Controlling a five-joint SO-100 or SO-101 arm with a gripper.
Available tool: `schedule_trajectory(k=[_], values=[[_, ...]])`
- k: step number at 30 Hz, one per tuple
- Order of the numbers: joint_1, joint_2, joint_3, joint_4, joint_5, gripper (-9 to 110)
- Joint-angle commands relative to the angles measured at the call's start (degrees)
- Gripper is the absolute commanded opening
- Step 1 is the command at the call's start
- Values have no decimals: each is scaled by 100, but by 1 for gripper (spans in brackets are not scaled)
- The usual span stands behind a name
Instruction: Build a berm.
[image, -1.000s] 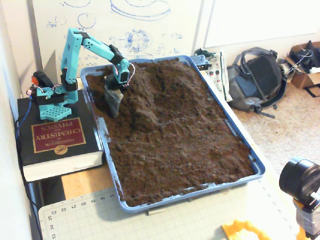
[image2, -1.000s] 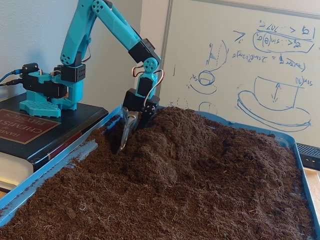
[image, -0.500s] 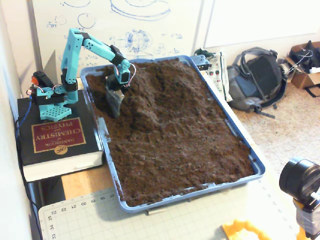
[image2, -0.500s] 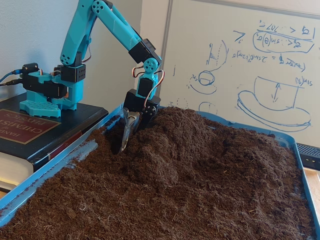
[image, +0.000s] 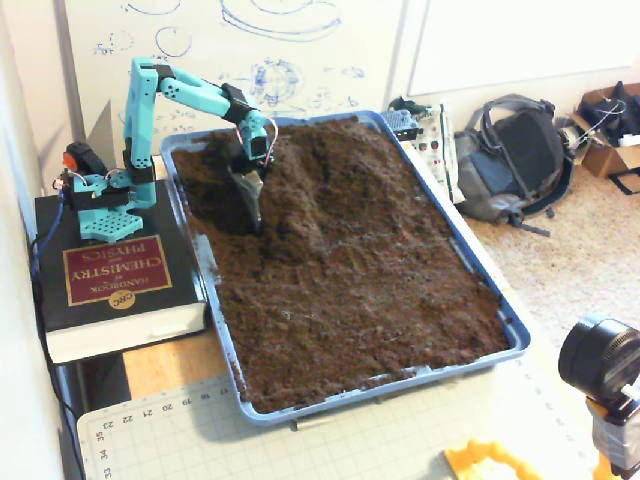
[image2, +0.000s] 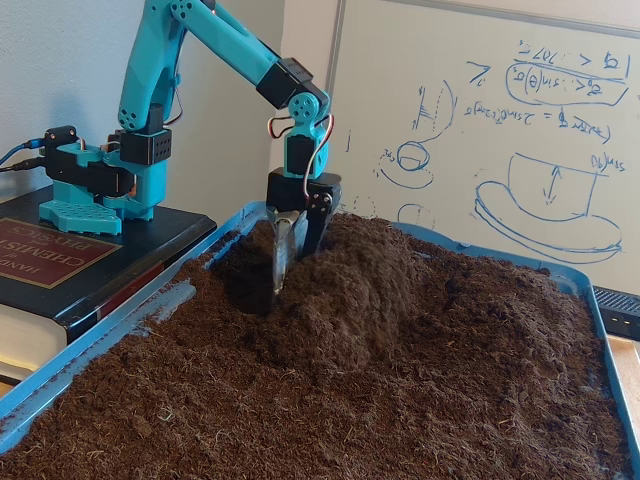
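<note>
One crumbly, dark-brown berm (image2: 400, 290) slopes beside narrow jaws whose tips sink into loose soil.

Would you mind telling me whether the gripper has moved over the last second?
Yes. In both fixed views the gripper has shifted away from the left wall of the blue tray, toward the berm.

Teal arm (image: 190, 95) reaching from a thick book (image: 115, 285) into a blue tray (image: 515, 335) of soil; hand (image: 252, 215) pointing down, tip against the berm (image: 310, 190). Backpack (image: 515, 160) lying beyond the tray.
</note>
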Motion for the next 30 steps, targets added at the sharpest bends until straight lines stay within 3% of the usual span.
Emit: schedule_trajectory(k=[1, 9, 25, 30], values=[[97, 756, -606, -211, 26, 0], [18, 773, -501, -18, 35, 0], [-413, 2646, -9, 2101, -70, 0], [-387, 3437, 26, 3243, -185, 0]])
